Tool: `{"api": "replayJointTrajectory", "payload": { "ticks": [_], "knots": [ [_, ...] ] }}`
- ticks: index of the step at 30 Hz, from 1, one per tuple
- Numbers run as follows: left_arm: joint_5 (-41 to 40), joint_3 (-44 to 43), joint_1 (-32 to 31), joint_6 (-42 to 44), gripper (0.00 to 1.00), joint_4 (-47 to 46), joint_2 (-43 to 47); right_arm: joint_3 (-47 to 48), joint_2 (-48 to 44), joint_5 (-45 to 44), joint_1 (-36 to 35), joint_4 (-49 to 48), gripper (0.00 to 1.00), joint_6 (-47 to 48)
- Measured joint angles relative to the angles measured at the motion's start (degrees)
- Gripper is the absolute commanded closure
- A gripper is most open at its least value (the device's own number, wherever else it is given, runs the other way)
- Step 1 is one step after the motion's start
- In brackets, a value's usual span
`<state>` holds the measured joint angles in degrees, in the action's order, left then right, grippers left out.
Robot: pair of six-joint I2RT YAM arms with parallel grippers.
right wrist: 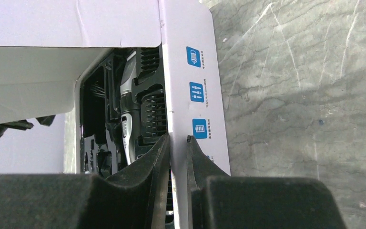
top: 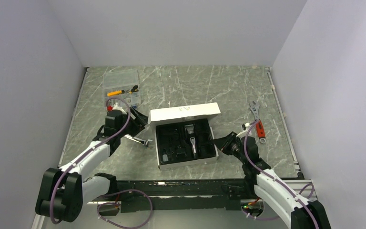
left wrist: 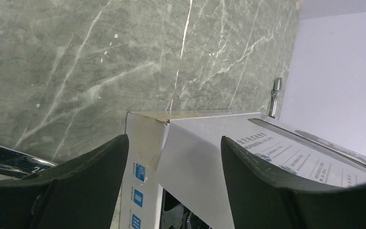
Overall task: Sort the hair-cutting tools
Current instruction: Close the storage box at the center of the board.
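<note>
Right claw (right wrist: 177, 143) is nearly closed and pinches the right-hand wall of the white box (right wrist: 195, 95): one finger is inside the box, the other against the outer face with the blue icons. Left claw (left wrist: 174, 140) stands wide open and holds nothing. The box's far left corner sits between its fingers, and whether either finger touches the cardboard cannot be told.

From above, the box lies in the middle of the marbled worktop (top: 195, 86) with its lid (top: 185, 113) folded back on the far side. A black tray (top: 171, 138) fills the box. The black-and-silver clipper (top: 192, 143) lies in a slot in the tray, right of centre, its length running from near to far. A ribbed black comb piece (right wrist: 152, 112) sits just beside it, toward the right wall.

A silver wrench (top: 140, 140) lies on the worktop just left of the box, near the left claw. A red-handled wrench (top: 257, 121) lies well to the right. A clear plastic case (top: 121, 86) sits at the far left.
</note>
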<state>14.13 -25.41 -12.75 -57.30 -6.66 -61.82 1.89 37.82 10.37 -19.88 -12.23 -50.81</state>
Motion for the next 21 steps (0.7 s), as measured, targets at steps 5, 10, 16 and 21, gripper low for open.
{"api": "replayJointTrajectory", "payload": {
  "ticks": [5,10,16,21],
  "knots": [
    [-0.26,-1.62,-0.94,-0.70,0.24,-0.04,-1.86,-0.72,1.16,-5.09,-3.80,-2.82,1.00,-4.44],
    [-1.95,-4.81,-3.26,-0.87,0.25,-0.11,-2.80,-0.74,3.06,-10.14,-7.41,-4.87,1.00,-7.23],
    [-3.02,-5.66,-6.23,-0.96,0.25,-0.66,-2.80,-0.74,4.61,-12.17,-8.55,-6.64,1.00,-8.00],
    [-4.20,-5.09,-6.54,-0.92,0.22,-0.42,-2.71,-0.74,4.55,-12.61,-8.83,-6.62,1.00,-8.00]
  ]
}}
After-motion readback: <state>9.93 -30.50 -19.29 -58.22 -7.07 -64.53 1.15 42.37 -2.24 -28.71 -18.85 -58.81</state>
